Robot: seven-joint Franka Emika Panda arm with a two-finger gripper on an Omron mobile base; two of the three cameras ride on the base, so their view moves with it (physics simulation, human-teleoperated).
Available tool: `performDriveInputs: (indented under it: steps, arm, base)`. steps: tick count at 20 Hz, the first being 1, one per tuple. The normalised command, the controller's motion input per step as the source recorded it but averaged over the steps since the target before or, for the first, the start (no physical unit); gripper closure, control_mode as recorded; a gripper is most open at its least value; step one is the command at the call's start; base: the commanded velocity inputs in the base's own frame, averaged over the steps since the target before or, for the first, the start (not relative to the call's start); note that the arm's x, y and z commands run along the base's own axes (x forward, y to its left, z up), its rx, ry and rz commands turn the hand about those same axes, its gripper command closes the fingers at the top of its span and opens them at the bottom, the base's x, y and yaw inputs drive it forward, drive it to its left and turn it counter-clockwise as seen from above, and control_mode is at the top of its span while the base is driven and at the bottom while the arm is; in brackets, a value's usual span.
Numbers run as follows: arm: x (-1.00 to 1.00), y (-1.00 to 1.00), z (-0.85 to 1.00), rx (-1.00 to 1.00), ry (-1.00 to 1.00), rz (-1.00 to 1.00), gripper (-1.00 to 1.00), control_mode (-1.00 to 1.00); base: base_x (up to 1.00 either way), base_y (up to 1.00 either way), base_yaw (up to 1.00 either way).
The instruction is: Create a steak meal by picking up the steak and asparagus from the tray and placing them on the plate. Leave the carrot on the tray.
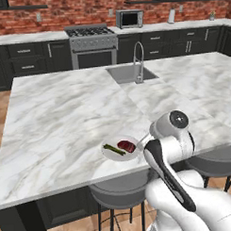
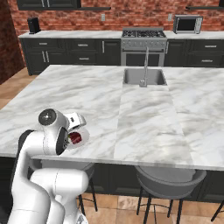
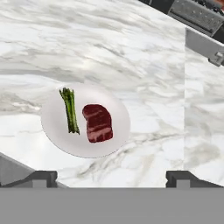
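Steak and asparagus both lying on the white plate, side by side and just apart, spear to one side of the meat. Same pair seen from the left base view: plate near the front edge of the marble island, green spear beside the red slab. From the right base view, steak and plate rim partly hidden behind the arm.

Gripper above the plate, jaws spread wide apart, nothing between the two dark fingertips; both foods lay free of it.

Judged nearly or fully complete: both items that belonged on the plate rested there. Tray and carrot out of frame, so no check possible on whether the carrot remained on the tray. Nothing evidently left except drawing the arm clear without nudging the plate, which sat close to the counter's edge above a grey stool.
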Motion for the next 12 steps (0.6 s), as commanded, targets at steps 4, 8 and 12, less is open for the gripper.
performDriveInputs:
  steps: [4, 8, 12]
  arm:
    - [-0.26, -0.93, 0.00, 0.06, 0.00, 0.05, -1.00, -1.00]
    - [-0.29, -0.84, 0.00, 0.01, 0.00, 0.06, -1.00, -1.00]
    - [-0.25, -0.71, 0.00, 0.00, 0.00, 0.06, -1.00, -1.00]
  base:
    - [0.00, 0.00, 0.00]
    - [0.00, 0.00, 0.00]
    - [0.00, 0.00, 0.00]
